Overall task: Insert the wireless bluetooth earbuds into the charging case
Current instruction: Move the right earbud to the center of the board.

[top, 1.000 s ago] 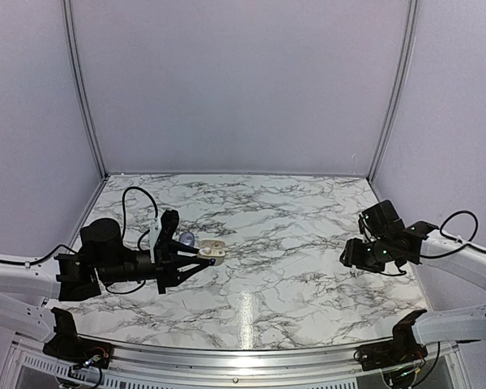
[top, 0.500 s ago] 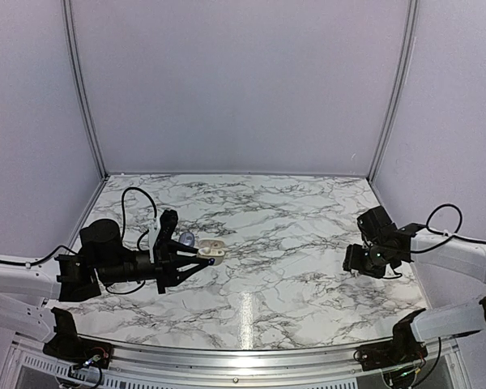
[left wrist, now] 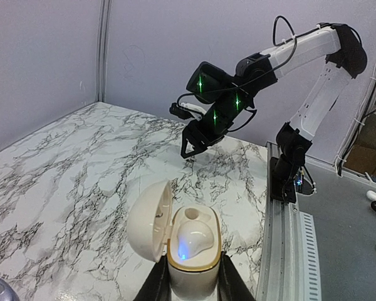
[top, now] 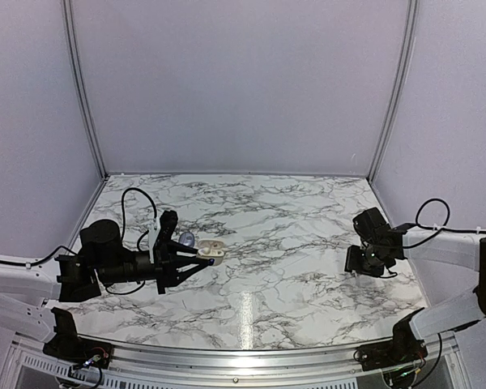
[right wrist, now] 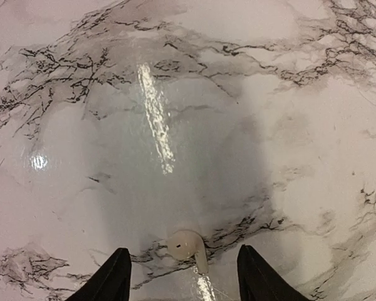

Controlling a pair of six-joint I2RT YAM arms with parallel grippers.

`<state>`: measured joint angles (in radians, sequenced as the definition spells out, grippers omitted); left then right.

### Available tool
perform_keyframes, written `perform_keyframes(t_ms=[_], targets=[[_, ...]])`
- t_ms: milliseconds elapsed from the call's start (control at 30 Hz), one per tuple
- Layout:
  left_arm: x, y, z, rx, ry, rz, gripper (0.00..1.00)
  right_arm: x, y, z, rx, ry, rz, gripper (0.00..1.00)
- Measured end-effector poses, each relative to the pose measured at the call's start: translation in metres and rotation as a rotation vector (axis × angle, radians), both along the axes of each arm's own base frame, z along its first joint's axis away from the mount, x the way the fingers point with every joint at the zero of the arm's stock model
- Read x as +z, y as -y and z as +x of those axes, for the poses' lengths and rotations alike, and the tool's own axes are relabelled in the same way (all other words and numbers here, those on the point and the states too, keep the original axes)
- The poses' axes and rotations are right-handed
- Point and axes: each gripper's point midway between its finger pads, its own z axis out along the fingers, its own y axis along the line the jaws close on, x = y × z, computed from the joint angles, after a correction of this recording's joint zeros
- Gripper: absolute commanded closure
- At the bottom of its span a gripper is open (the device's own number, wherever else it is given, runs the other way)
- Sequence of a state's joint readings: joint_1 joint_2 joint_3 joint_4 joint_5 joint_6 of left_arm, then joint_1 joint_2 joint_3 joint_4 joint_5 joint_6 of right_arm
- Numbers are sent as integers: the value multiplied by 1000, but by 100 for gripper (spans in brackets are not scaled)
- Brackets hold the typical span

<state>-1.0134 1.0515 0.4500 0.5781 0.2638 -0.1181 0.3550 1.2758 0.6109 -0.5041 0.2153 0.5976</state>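
The left gripper (top: 204,254) is clamped on the case (left wrist: 187,276), which stands upright with its lid (left wrist: 149,219) swung open to one side; one earbud (left wrist: 194,237) sits inside, a blue glow at its foot; well apart, at the right side of the table (right wrist: 175,94), the right gripper (right wrist: 183,252) is released, fingers spread either side of the second earbud (right wrist: 187,244), which lies on the marble touching neither.

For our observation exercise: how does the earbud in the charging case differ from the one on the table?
The seated earbud shows only its rounded top in the charging case; the loose earbud lies on the table, stem visible. The seated earbud has a blue glow; the loose earbud none. Both are white.
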Motion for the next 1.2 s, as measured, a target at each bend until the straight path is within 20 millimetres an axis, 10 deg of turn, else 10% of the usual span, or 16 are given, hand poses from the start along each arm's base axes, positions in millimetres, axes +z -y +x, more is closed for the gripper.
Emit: perform_keyframes(t_ms=[1200], targets=[[-7,-2,0,4,-16,8,100,-18,-61,14,63,-10,210,81]])
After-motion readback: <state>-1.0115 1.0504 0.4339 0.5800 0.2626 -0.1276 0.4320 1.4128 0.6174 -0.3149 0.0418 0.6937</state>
